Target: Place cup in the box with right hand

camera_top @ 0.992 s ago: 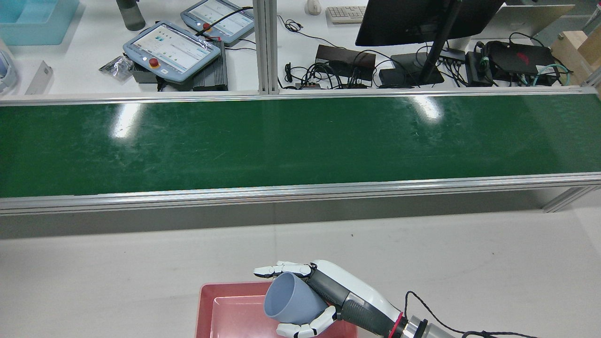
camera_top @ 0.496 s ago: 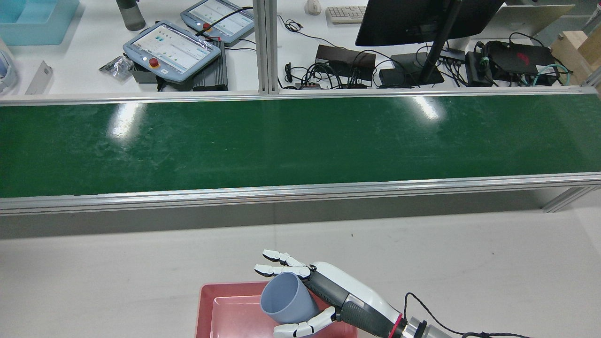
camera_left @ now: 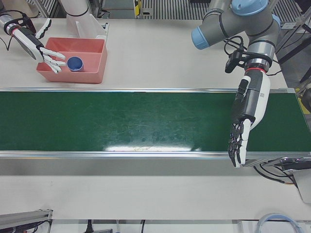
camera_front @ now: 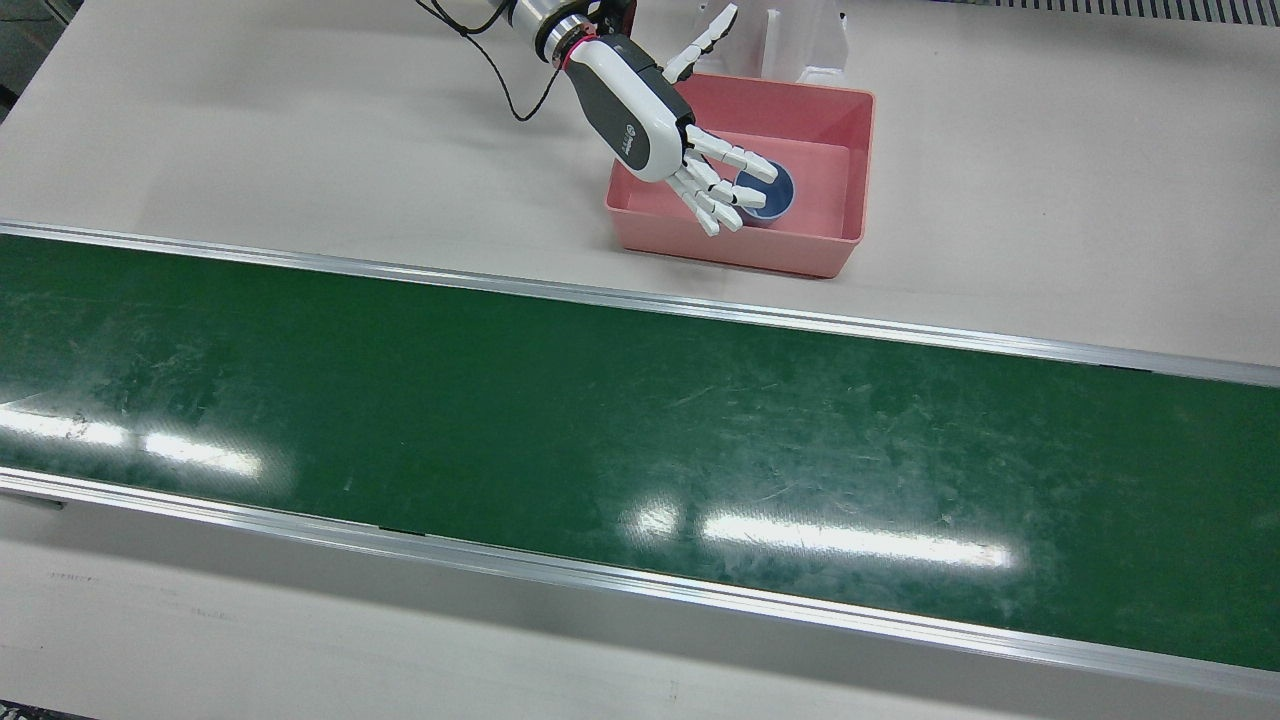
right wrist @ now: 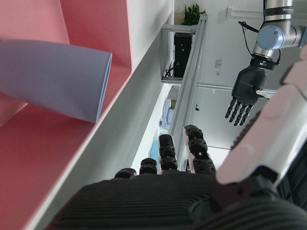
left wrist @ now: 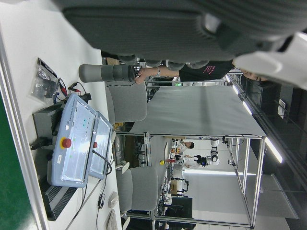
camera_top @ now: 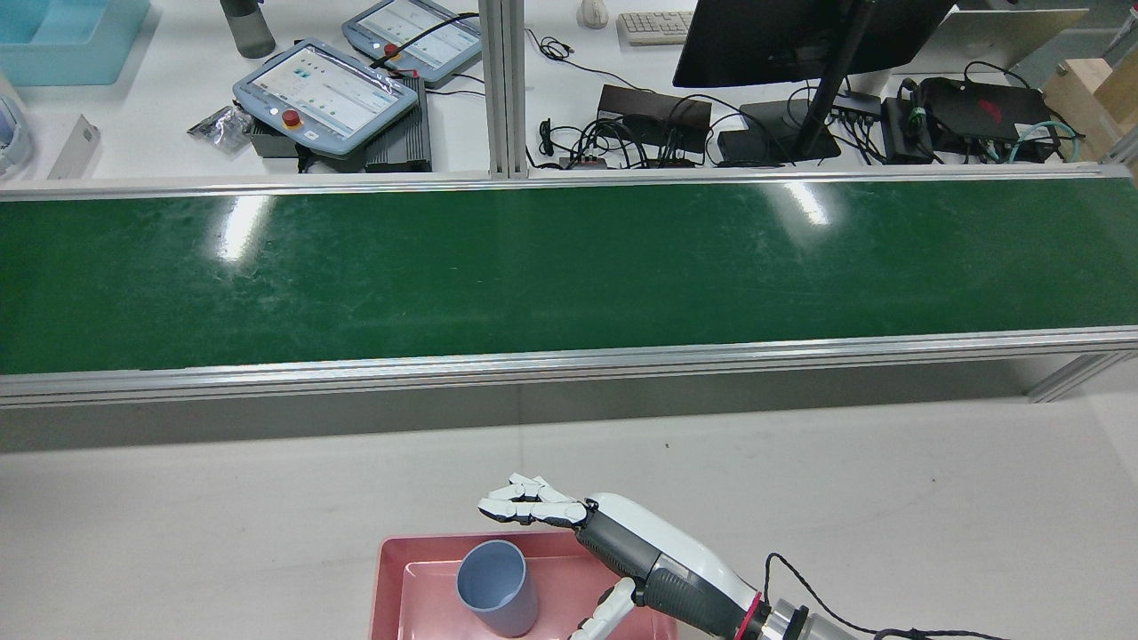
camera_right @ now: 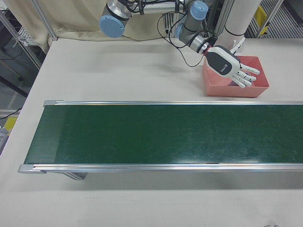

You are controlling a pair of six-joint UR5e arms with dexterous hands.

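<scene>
Now the grey-blue plastic cup point(camera_top: 495, 588) stands upright inside the shallow pink plastic box point(camera_top: 391, 578) on my white desk point(camera_top: 267, 498). My right hand point(camera_top: 622, 551) hovers beside it, fingers point(camera_top: 524, 507) spread, holding nothing. My left hand point(camera_left: 243, 121) hangs over the green conveyor belt point(camera_left: 121, 121), fingers straight and empty.

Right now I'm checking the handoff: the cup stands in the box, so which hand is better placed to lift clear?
The right hand: it is open beside the cup in the pink box. The left hand hangs over the belt's far end.
</scene>
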